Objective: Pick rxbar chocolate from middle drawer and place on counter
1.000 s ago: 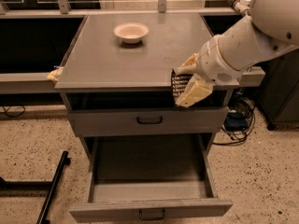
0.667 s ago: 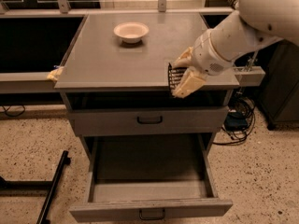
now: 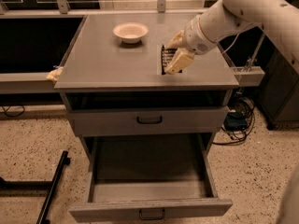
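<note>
My gripper [image 3: 174, 55] hangs over the right half of the grey counter [image 3: 107, 62], on the white arm that reaches in from the upper right. Its cream fingers [image 3: 180, 61] are shut on the rxbar chocolate [image 3: 165, 59], a slim black bar with pale print, held upright on its end with its lower end at or just above the countertop. The middle drawer [image 3: 149, 209] is pulled open at the bottom of the cabinet, and its tray shows nothing inside.
A round cream bowl [image 3: 131, 32] stands on the counter's back middle, left of the gripper. A shut grey drawer with a black handle [image 3: 149, 120] sits above the open one. Grey side rails run left and right. Cables lie on the floor at right.
My gripper has carried the bar back and left, from beside the counter's front right edge to over the counter's right half.
</note>
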{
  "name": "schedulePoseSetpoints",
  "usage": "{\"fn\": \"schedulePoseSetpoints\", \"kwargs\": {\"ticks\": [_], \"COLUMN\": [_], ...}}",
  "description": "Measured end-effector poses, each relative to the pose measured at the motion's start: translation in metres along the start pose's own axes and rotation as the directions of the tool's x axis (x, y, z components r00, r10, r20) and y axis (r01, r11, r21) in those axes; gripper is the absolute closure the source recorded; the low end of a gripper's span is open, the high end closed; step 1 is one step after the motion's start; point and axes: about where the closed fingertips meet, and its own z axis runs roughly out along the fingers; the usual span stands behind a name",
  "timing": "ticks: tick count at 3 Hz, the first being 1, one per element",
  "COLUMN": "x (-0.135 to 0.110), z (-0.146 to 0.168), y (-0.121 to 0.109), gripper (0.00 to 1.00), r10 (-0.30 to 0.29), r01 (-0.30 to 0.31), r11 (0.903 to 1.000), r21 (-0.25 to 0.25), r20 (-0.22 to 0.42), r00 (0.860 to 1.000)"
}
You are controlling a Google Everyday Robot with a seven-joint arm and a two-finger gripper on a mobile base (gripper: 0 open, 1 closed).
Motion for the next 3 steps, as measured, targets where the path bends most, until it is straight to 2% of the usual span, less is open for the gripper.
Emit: {"fn": "schedulePoseSetpoints", "kwargs": {"ticks": [1, 3], "x": [0.0047, 0.0056], "z": [0.0239, 0.0269], "y": [-0.0268, -0.0302], "gripper": [1.0, 0.59], "r10": [0.041, 0.044], "r01": [-0.042, -0.046], "r11": [0.9989, 0.9988], "r21": [0.018, 0.02], "r20": [0.068, 0.075], "r00": [0.997, 0.996]}}
